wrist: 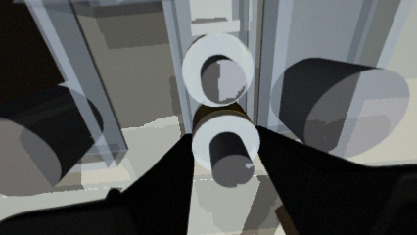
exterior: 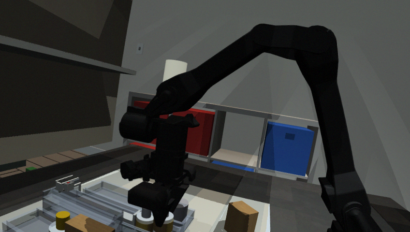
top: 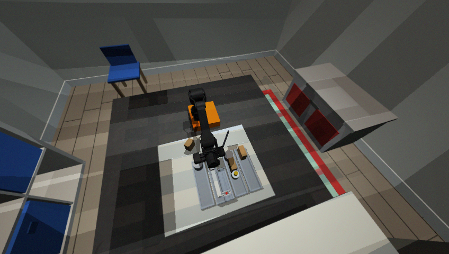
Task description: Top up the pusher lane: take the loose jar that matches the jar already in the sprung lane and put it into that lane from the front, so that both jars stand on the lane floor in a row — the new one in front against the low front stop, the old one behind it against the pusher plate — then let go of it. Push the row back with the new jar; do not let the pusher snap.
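Note:
My gripper [wrist: 222, 135] is shut on a jar [wrist: 201, 143] with a white lid, grey knob and gold-brown body. The matching old jar [wrist: 193, 69] [exterior: 143, 216] stands directly behind it in the sprung lane [top: 224, 178] [wrist: 176, 59]; the two look close together or touching. The white pusher plate [wrist: 215, 26] [exterior: 129, 215] is behind the old jar. In the exterior view a finger partly covers the held jar [exterior: 169, 217]. The arm hides both jars in the top view. The front stop and the held jar's base are not clearly visible, so whether it touches the lane floor cannot be told.
Grey cylinders [wrist: 357, 108] [wrist: 29, 152] stand at the fronts of the lanes on both sides. A jar with a yellow knob [top: 235, 173] [exterior: 62, 220] and a wooden block [top: 232, 164] are in a neighbouring lane. More wooden blocks [top: 189, 144] [top: 242, 152] and a thin dark rod [top: 225, 138] are nearby.

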`<state>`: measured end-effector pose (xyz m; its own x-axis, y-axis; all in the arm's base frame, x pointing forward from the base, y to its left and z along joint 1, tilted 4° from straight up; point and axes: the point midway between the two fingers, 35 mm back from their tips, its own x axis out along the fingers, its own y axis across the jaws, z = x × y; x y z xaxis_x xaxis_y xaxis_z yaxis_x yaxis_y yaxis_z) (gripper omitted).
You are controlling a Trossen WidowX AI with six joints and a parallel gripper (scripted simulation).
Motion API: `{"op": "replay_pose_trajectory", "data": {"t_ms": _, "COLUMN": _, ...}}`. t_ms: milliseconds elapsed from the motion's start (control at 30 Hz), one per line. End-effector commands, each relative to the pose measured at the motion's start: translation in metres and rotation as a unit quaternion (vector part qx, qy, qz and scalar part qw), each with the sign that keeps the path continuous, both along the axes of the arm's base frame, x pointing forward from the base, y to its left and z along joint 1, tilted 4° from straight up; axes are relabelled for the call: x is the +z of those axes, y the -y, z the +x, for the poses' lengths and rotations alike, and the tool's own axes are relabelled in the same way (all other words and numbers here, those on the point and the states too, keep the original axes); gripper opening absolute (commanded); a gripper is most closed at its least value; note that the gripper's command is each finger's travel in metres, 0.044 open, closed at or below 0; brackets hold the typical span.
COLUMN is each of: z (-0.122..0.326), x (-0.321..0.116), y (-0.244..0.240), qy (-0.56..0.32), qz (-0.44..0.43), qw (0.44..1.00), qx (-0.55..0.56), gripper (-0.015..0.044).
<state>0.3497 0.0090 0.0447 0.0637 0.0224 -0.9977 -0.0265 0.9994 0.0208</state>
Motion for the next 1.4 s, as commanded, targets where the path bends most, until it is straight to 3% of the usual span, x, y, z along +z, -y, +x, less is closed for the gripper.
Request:
{"op": "replay_pose_trajectory", "data": {"t_ms": 0, "z": 0.007, "x": 0.001, "y": -0.001, "qy": 0.014, "qz": 0.001, "qw": 1.0, "qx": -0.001, "gripper": 0.0}}
{"op": "replay_pose_trajectory", "data": {"t_ms": 1367, "z": 0.006, "x": -0.012, "y": -0.001, "qy": 0.014, "qz": 0.001, "qw": 1.0, "qx": -0.001, "gripper": 0.0}}
